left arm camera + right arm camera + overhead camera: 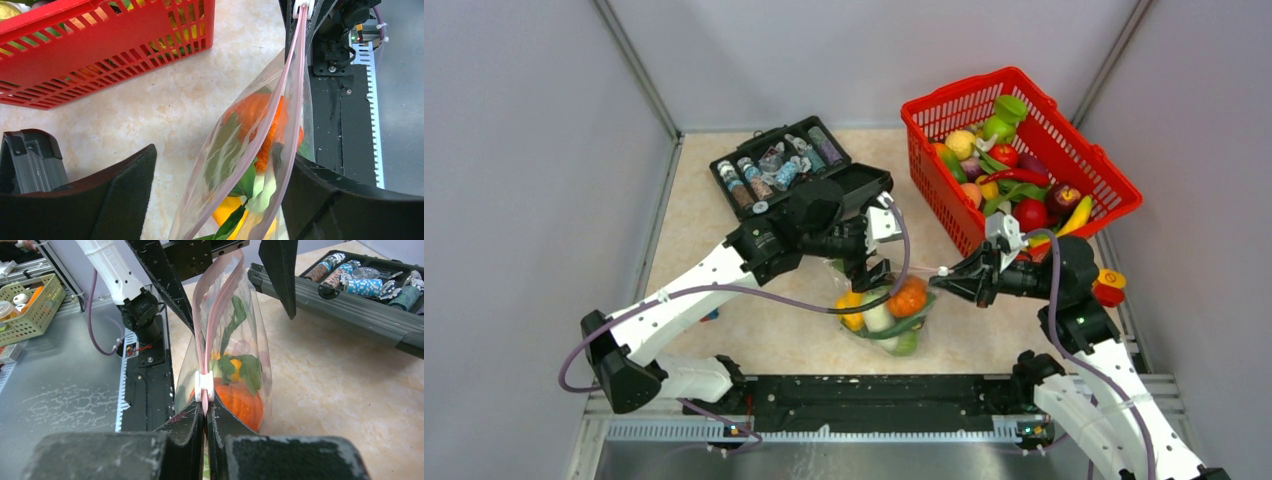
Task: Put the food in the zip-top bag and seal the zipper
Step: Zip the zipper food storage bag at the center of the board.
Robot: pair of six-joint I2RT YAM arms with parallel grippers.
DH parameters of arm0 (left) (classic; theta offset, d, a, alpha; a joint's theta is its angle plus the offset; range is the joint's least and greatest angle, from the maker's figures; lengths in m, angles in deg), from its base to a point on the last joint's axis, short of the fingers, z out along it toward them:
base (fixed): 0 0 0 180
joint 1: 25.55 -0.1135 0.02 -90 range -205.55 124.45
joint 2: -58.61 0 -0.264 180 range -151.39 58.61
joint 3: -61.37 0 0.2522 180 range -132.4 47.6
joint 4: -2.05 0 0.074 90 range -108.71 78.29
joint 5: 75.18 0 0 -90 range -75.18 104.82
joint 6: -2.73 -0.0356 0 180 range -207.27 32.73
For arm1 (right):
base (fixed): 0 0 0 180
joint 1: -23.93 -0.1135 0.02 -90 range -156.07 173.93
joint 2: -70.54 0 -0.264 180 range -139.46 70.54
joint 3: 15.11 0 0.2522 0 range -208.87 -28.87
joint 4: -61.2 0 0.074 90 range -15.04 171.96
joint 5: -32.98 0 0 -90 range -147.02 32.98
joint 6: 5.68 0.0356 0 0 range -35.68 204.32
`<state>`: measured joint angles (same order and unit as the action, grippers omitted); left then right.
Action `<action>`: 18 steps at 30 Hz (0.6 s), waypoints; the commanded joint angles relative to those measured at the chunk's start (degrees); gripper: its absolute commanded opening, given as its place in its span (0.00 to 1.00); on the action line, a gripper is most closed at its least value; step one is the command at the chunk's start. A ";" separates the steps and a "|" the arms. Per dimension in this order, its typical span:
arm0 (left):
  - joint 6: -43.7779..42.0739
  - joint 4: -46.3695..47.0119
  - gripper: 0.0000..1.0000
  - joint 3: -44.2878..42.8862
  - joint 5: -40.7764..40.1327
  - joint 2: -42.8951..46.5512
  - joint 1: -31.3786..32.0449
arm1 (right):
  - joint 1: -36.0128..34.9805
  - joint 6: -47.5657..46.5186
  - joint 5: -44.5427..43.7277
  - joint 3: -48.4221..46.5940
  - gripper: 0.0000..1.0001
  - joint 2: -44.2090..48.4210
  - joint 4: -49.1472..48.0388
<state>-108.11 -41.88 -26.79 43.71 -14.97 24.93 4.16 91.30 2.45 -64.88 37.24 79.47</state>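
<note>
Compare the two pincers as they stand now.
The left pincer stands open, jaws either side of the zip-top bag; the right pincer is shut on the zipper. The left pincer straddles one end of the bag's mouth, the right pincer pinches the other end. Both are at the same bag.

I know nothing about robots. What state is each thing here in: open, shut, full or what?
left gripper: open, a finger either side of the zip-top bag.
right gripper: shut on the zipper.
zip-top bag: upright, food inside.
zipper: strips parted, not yet sealed.
black case: lid open.
red basket: holding toy food.
</note>
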 commanded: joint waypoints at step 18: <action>3.41 2.33 0.00 0.43 2.60 3.70 1.89 | -0.75 1.73 -3.61 0.98 0.24 2.42 -3.58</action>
<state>-106.14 -43.15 -27.22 45.00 -14.58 26.37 4.14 92.44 -0.35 -63.74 39.21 78.84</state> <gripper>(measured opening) 0.007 0.172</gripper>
